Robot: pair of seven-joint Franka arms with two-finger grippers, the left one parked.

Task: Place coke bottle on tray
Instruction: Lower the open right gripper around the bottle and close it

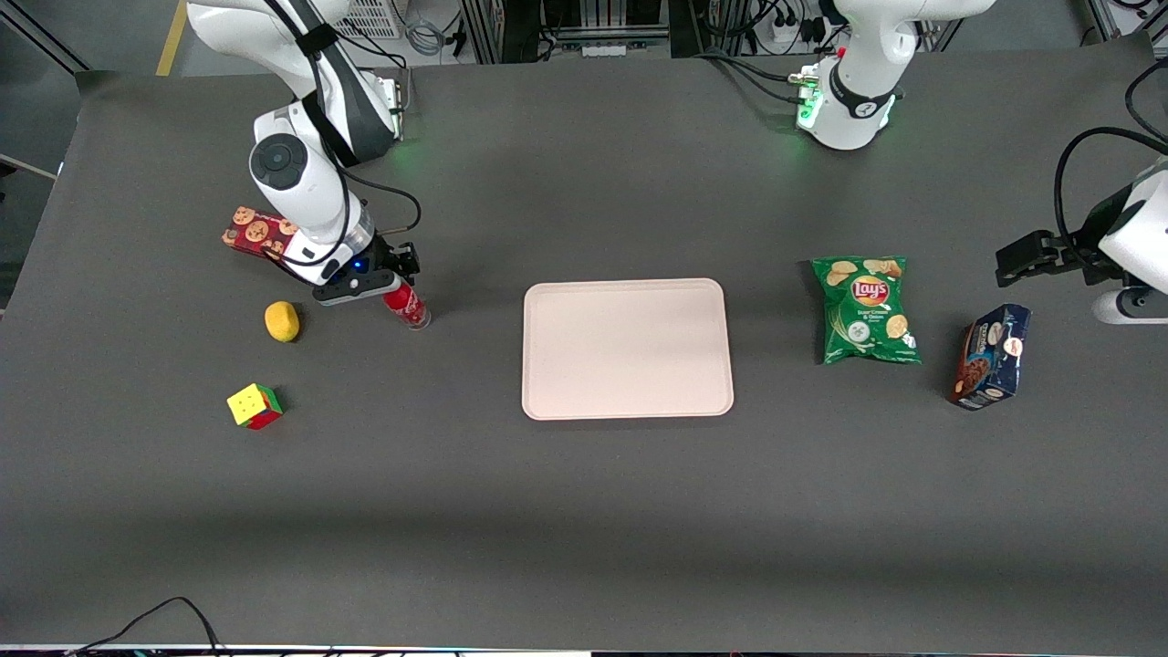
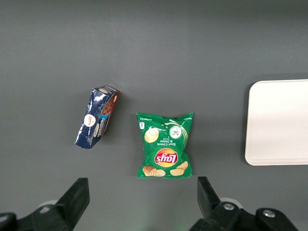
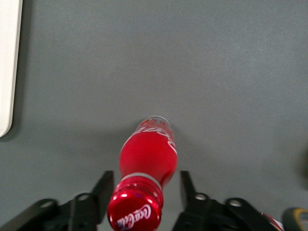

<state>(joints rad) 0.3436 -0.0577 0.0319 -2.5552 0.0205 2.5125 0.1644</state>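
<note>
The coke bottle (image 1: 408,307) stands upright on the dark table, with a red cap (image 3: 135,211), a red label and a clear base (image 3: 155,120). My right gripper (image 1: 394,285) hangs over its top, open, one finger on each side of the neck with a gap to each. In the right wrist view the gripper (image 3: 144,185) straddles the cap without touching it. The pale pinkish tray (image 1: 628,349) lies flat and bare at the table's middle, a short way from the bottle toward the parked arm's end; its rim (image 3: 7,62) shows in the wrist view.
A red cookie box (image 1: 258,234) lies partly under my arm. A yellow lemon (image 1: 282,321) and a colour cube (image 1: 255,406) sit nearer the front camera. A green Lay's bag (image 1: 867,310) and a blue cookie box (image 1: 990,356) lie toward the parked arm's end.
</note>
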